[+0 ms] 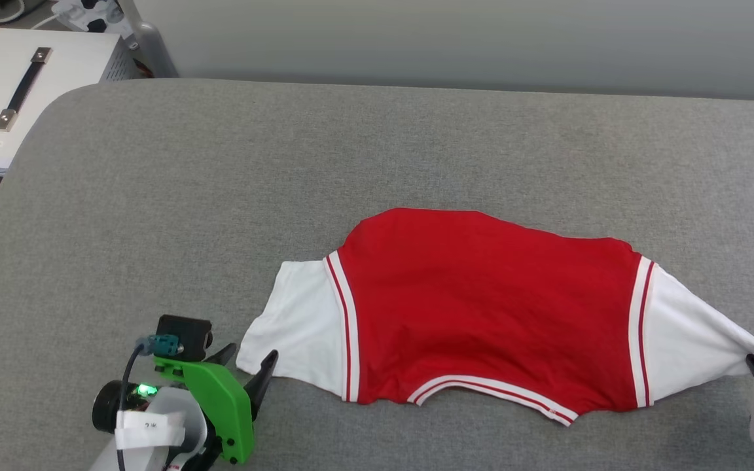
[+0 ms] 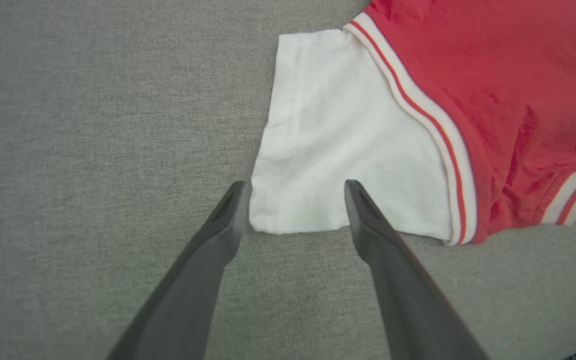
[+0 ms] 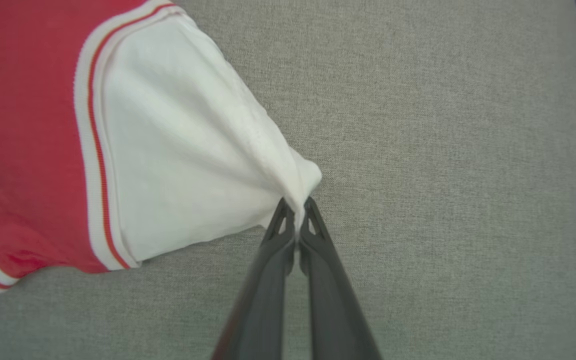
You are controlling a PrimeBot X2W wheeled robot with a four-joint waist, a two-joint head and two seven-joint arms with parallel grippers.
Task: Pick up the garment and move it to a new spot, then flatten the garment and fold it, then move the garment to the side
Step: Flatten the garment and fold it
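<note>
Head view — garment (image 1: 482, 307), grey surface (image 1: 220, 196), perhaps wall (image 1: 482, 39) beyond.

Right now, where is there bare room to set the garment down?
Free: the strip between the garment and the far edge, and the patch toward the white box. Crowded: near edge, by left gripper and right gripper.

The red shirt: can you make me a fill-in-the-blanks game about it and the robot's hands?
The garment has a red body and ____ sleeves.
The right gripper is shut on one ____ of it.
The left gripper is ____, straddling the other sleeve's corner.
Missing words: white; sleeve; open.
</note>
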